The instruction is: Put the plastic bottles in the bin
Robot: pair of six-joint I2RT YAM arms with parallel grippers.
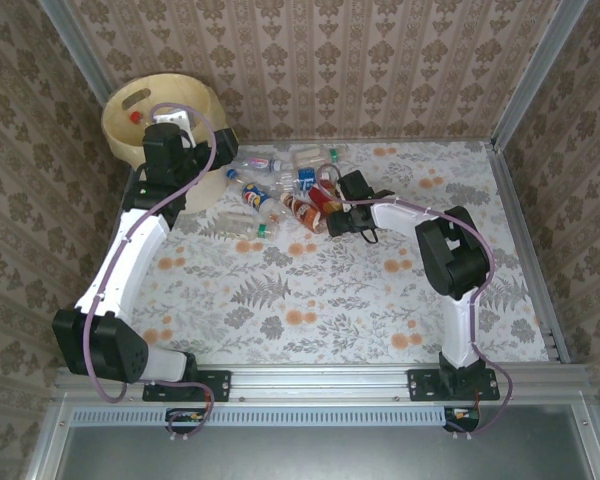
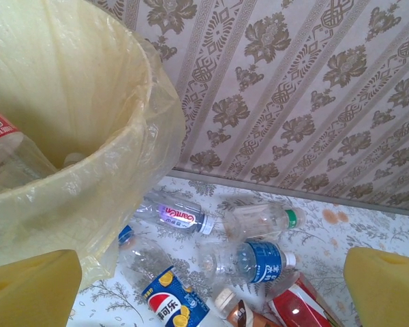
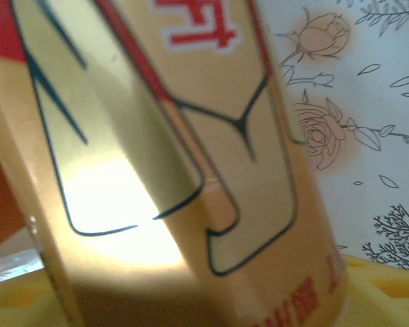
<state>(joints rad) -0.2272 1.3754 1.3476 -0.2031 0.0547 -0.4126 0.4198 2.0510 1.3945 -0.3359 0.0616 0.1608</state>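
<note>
Floral-print tabletop (image 1: 380,290) boxed by damask-wallpapered walls (image 1: 380,60), round cream-yellow plastic bin (image 1: 120,140) at far left corner, clear plastic bottles (image 1: 270,190) strewn beside it, left end effector (image 2: 210,262) released over bin rim, right end effector (image 1: 328,215) closing on gold-labelled bottle (image 3: 191,170).

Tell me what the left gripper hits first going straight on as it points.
Likely the cream-yellow round plastic bin, though depth is unclear.

Floral-print table (image 1: 380,300) fills the frame. At upper centre, plastic bottles (image 1: 275,190) lie scattered on their sides, close together, with a red-and-gold bottle (image 1: 318,203) at the cluster's right edge. The bin (image 1: 118,135) stands at the upper left corner.
</note>
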